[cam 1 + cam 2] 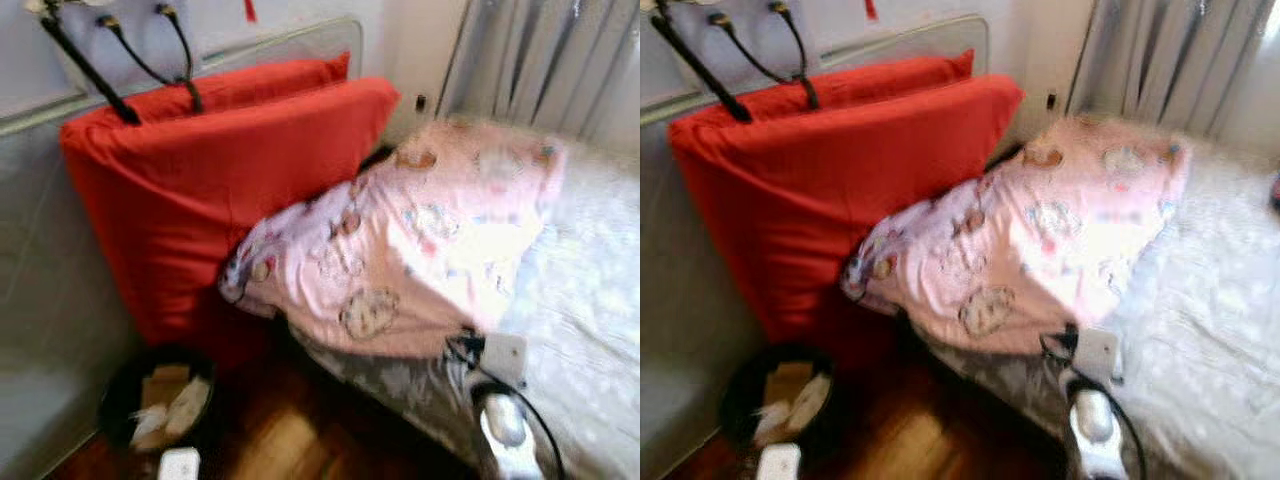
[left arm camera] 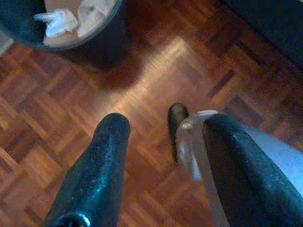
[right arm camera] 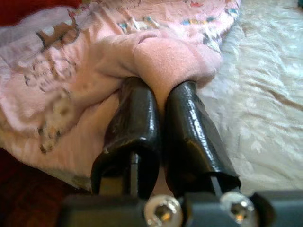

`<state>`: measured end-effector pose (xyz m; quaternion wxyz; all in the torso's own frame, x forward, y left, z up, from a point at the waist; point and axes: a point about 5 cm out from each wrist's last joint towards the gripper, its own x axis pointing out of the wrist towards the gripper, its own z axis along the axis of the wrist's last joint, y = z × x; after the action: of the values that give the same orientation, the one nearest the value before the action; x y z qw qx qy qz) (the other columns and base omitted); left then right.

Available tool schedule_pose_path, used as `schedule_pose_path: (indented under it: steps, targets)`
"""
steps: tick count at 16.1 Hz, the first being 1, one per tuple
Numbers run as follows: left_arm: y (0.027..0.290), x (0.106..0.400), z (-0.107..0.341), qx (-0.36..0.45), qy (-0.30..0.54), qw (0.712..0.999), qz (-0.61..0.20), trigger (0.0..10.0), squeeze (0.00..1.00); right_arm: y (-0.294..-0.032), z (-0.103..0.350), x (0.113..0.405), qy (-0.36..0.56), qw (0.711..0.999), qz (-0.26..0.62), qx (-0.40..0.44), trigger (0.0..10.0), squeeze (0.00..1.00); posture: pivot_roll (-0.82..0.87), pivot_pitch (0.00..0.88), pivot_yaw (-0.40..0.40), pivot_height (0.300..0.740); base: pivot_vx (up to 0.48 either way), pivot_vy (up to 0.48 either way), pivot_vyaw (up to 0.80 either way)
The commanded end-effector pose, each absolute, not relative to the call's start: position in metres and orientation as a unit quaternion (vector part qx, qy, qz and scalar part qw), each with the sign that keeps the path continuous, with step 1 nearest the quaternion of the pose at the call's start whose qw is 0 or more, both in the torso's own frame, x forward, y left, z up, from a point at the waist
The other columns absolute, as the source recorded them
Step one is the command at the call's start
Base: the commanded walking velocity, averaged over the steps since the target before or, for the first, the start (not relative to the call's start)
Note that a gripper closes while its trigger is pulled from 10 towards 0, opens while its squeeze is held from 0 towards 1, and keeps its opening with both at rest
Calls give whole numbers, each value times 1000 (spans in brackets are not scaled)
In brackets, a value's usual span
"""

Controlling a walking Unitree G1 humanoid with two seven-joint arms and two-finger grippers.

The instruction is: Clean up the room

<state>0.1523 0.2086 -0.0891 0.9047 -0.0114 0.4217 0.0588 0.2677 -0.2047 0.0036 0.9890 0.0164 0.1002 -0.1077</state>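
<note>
A pink blanket [image 1: 420,240] with cartoon prints lies bunched at the head of the bed, on the white sheet [image 1: 590,300]. My right arm [image 1: 500,420] reaches up to the blanket's near edge. In the right wrist view my right gripper [image 3: 162,92] is shut on a fold of the pink blanket [image 3: 165,56]. A folded red mattress stands upright against the headboard, left of the blanket. My left gripper [image 2: 165,125] hangs open above the wooden floor [image 2: 156,71] with nothing between its fingers.
A black waste bin [image 1: 160,400] with paper in it stands on the floor below the red mattress, beside the grey wall. Black cables [image 1: 120,50] hang over the headboard. Grey curtains [image 1: 560,60] hang behind the bed.
</note>
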Motion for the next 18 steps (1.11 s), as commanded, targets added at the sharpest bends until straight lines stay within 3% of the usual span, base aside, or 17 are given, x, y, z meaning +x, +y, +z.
schedule_pose_path:
  steps: [1, 6, 11, 12, 13, 18]
  targets:
    - [213, 149, -90, -4, 430, 901, 59, 10000, 0, -202, 4, 269, 101, 989, -106, 20, 10000, 0, 23, 0, -12, 740, 0, 0, 0]
    - [213, 147, -91, -1, 436, 898, 56, 10000, 0, -214, -26, 251, 228, 958, -161, 62, 10000, 0, 24, 0, -12, 740, 0, 0, 0]
    - [211, 147, -92, 7, 438, 898, 47, 10000, 0, -217, -35, 246, 274, 932, -193, 135, 10000, 0, 24, 0, -9, 740, 0, 0, 0]
    - [211, 147, -92, 8, 438, 898, 45, 10000, 0, -219, -35, 246, 276, 931, -196, 139, 10000, 247, 26, 0, -9, 740, 0, 0, 0]
    - [210, 147, -91, 8, 437, 898, 44, 10000, 0, -222, -35, 246, 278, 930, -196, 136, 10000, 780, 27, 0, -10, 740, 0, 0, 0]
    - [209, 147, -92, 9, 438, 898, 42, 10000, 0, -225, -37, 243, 287, 927, -198, 141, 10000, 733, 26, 0, -9, 740, 0, 0, 0]
